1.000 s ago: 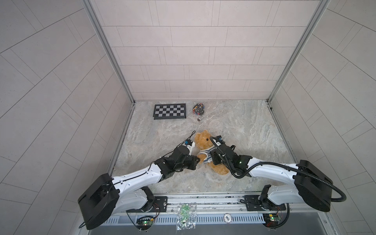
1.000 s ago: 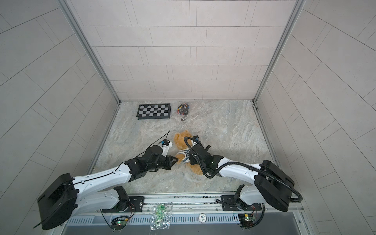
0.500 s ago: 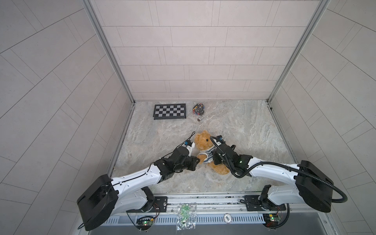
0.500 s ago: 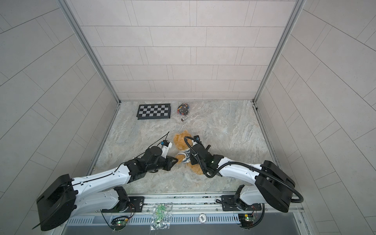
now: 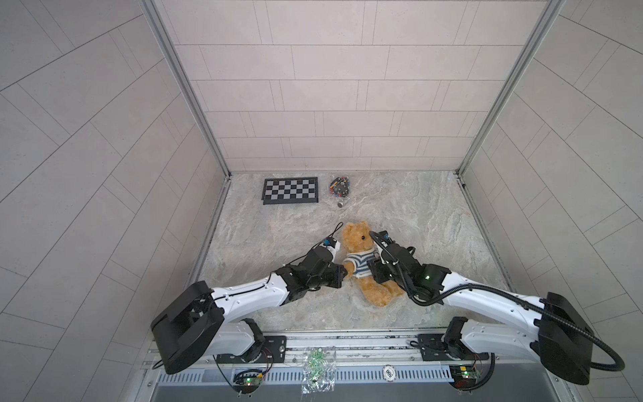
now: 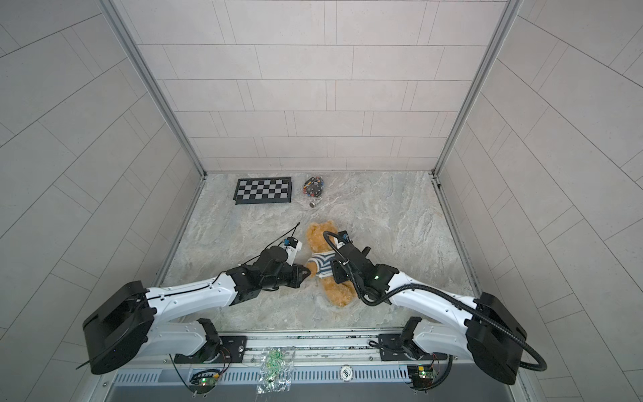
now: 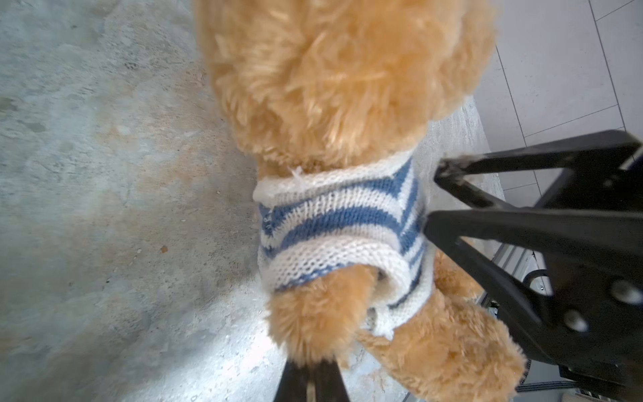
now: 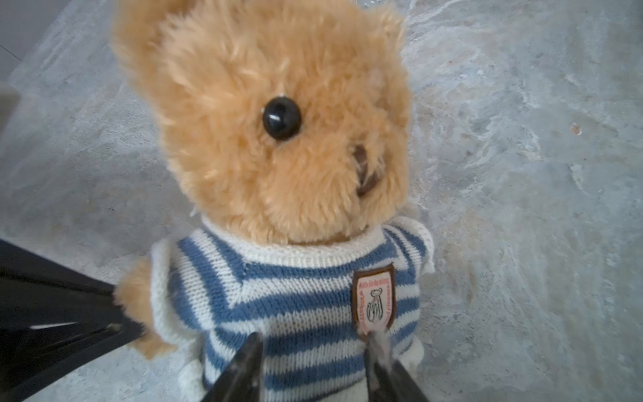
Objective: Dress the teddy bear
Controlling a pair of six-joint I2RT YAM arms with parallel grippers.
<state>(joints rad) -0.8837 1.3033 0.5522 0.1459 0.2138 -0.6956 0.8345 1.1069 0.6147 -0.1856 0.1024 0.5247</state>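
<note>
Top views, L to R, mid tabletop (image 5: 435, 226) nearer front edge. 1) Your left gripper (image 5: 344, 275): closed, pinching paw fur. 2) teddy bear (image 5: 357, 240): on back, head twd back edge, striped shirt (image 5: 360, 264) on torso. 3) Your right gripper (image 5: 372, 271): jaws apart, tips on shirt front.

Teddy bear (image 5: 360, 243) was hemmed on both flanks: left gripper (image 7: 313, 374) pinched its arm, right gripper (image 8: 313, 346) stood splayed against its shirt (image 5: 360, 266). Bare tabletop (image 5: 435, 215) lay open rightward and behind its head. Checkerboard (image 5: 290, 190) and bag (image 5: 340, 186) crowded the back wall (image 5: 330, 139).
</note>
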